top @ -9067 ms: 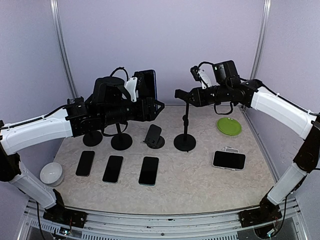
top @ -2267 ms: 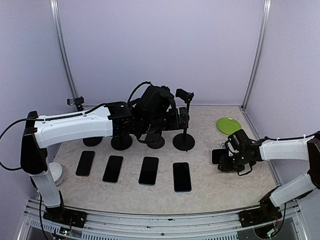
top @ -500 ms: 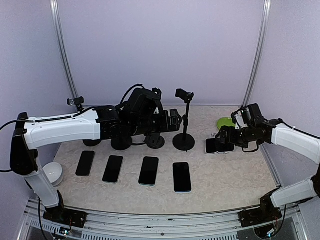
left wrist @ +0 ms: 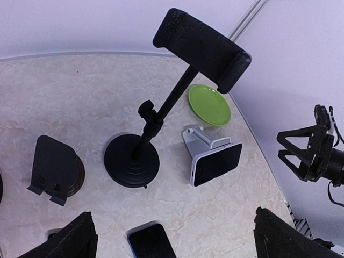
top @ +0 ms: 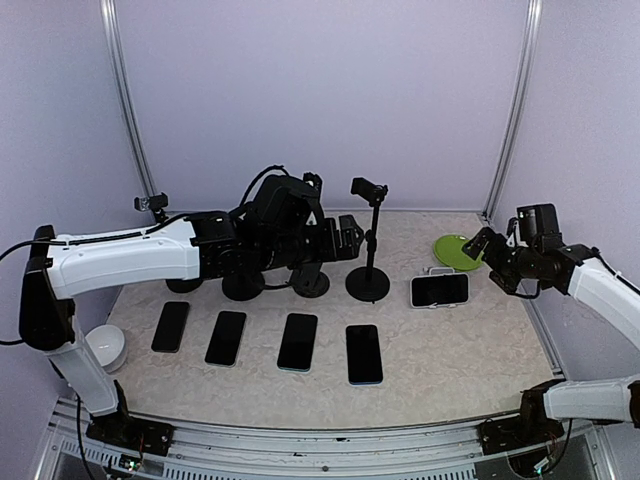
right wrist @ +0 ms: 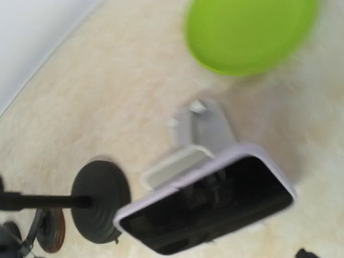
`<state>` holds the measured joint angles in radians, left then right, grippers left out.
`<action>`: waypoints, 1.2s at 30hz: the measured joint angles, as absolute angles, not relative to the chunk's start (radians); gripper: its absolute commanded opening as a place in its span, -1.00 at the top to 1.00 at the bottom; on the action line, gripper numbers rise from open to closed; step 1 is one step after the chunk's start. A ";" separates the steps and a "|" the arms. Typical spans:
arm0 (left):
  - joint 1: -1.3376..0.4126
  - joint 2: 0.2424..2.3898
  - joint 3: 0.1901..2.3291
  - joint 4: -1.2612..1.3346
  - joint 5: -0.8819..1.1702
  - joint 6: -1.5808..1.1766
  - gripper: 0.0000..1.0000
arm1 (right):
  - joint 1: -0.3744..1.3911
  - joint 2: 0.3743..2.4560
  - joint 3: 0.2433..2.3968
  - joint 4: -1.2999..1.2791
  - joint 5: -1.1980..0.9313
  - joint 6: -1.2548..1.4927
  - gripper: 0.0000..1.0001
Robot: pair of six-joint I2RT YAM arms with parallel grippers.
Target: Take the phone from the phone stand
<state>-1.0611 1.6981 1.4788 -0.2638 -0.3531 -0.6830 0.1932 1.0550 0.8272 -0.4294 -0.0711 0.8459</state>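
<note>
A phone (top: pixel 440 290) in a pale case leans sideways on a small white phone stand (top: pixel 440 271), right of centre. The left wrist view shows the same phone (left wrist: pixel 216 164) and stand (left wrist: pixel 200 141), and so does the right wrist view, blurred: phone (right wrist: pixel 207 207), stand (right wrist: pixel 207 126). My right gripper (top: pixel 487 248) hovers open to the right of the phone, clear of it. It also shows in the left wrist view as the right gripper (left wrist: pixel 302 153), with its jaws spread. My left gripper (top: pixel 345 235) hangs open and empty over the middle, its fingers (left wrist: pixel 75 242) wide apart.
A tall black clamp stand (top: pixel 370 190) with a round base (top: pixel 368 283) stands empty left of the phone. Three more black stands (top: pixel 243 283) sit under the left arm. Several phones (top: pixel 298 341) lie flat in a front row. A green plate (top: pixel 457 250) and a white bowl (top: pixel 103 345) are nearby.
My right gripper has let go of the phone and drawn back to the right and upward. The phone stays leaning on the white stand. The left arm has hardly moved.
</note>
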 measured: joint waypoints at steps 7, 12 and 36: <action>-1.045 1.698 1.479 -0.259 -0.353 -0.679 -0.98 | 0.139 1.022 0.653 -0.360 -0.117 1.089 -1.00; -1.037 1.697 1.475 -0.253 -0.352 -0.676 -0.98 | 0.127 1.004 0.554 -0.274 -0.136 1.234 -1.00; -1.010 1.697 1.469 -0.255 -0.340 -0.662 -0.97 | 0.110 1.264 0.374 0.312 -0.125 1.525 -1.00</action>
